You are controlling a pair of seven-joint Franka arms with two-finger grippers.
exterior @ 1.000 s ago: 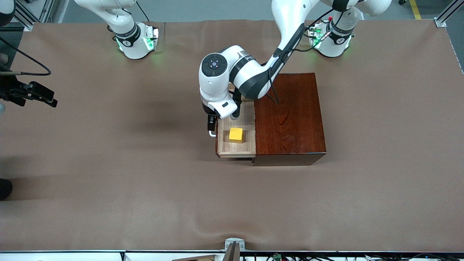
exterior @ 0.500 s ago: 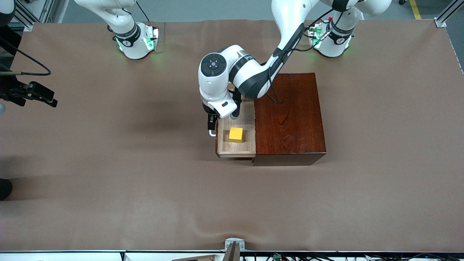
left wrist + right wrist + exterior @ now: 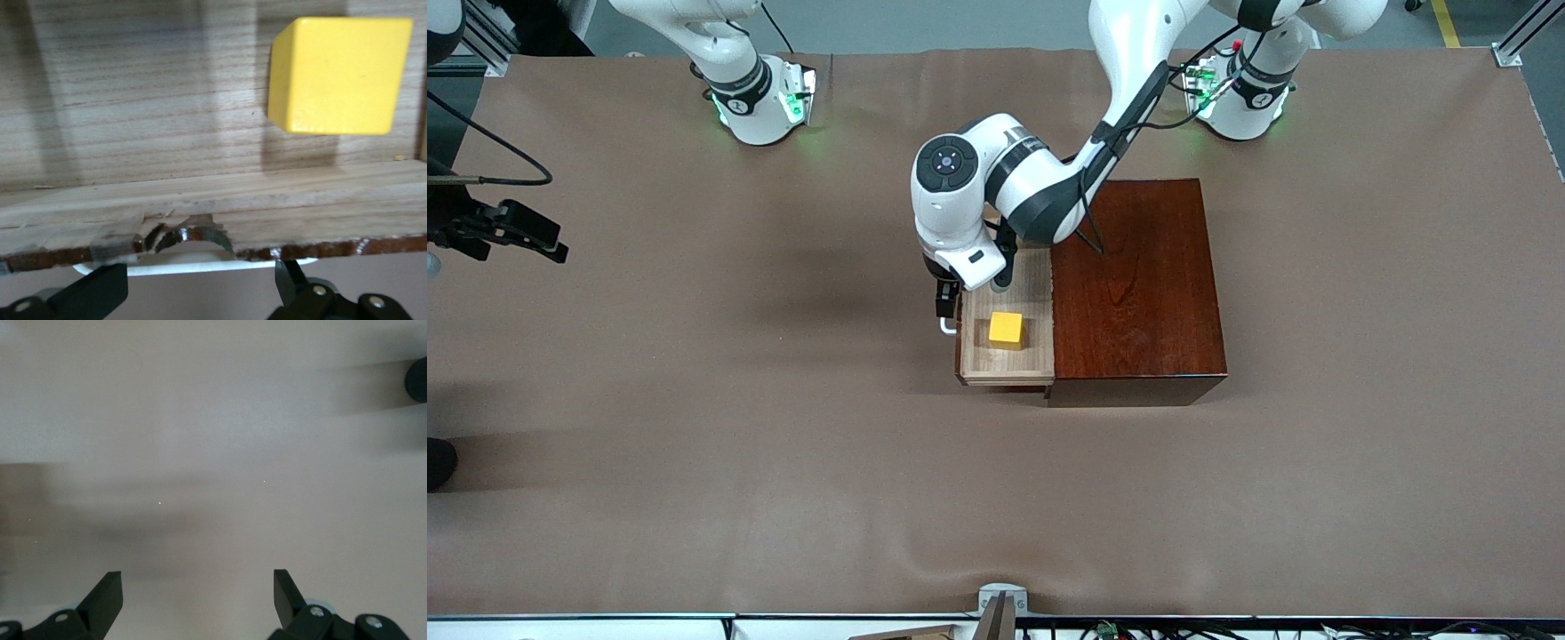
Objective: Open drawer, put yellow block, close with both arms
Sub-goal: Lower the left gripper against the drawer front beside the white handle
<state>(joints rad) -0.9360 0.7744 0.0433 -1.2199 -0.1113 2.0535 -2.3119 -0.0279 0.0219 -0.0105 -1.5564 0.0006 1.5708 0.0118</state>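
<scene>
High front cam, two wrist cams

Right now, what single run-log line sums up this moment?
drawer: open | block: inside drawer | left hand: open, at drawer handle | right hand: open, waiting at table edge

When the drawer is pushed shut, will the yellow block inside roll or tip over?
Probably not. The yellow block is a cube lying flat on the drawer floor, so rolling seems unlikely. Its faces look smooth, so it may slide a little. The left gripper, open at the white handle, should push gently.
</scene>
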